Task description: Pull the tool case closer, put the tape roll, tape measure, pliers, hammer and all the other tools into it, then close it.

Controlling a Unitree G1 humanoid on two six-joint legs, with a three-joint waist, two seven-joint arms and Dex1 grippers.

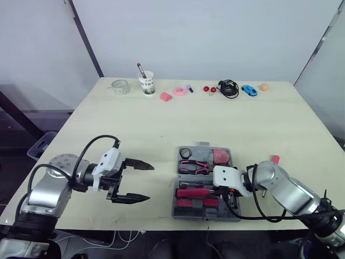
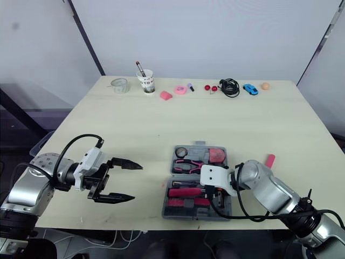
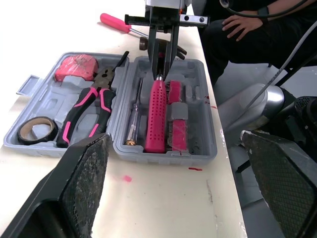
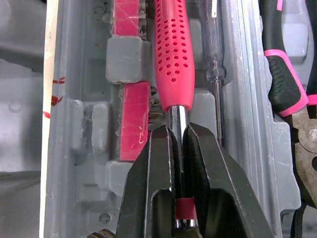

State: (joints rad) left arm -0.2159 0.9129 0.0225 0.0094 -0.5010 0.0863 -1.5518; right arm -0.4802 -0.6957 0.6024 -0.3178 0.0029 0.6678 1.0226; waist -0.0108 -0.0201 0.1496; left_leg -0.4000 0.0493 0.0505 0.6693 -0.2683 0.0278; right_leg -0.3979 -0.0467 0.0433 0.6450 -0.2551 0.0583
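The right gripper (image 4: 179,130) had its fingers (image 4: 148,173) pressed together on the bare chrome shank of the hammer (image 4: 173,54), just short of the pink perforated handle. The hammer's long axis ran straight on from those fingers, with the handle stretching ahead of the fingertips. It lay flat along its moulded slot in the open tool case (image 3: 163,154). Because the grip was already in line with the slot, I judged that the coming move needed only a release and a straight withdrawal, with no twist.

Just to one side of the pinching fingers lay a slim clear-handled screwdriver (image 3: 133,119), parallel to the hammer, and to the other side sat a pink block (image 3: 177,119). In the farther half of the case rested the pliers (image 3: 86,111), the tape roll (image 3: 35,130) and the reddish tape measure (image 3: 75,67).

The left gripper (image 1: 151,183) hovered over the tabletop (image 1: 161,118) with its fingers spread wide. It held nothing, and its tips pointed at the case from well apart. A pink-handled screwdriver (image 1: 275,159) lay outside the case, behind the right fingers and beside that arm, so the right arm was clearly the nearer one for it.

No brand or label could be read on the case or tools. Dark lettering on a paper cup (image 1: 146,82) far ahead of both sets of fingers was too small to make out.
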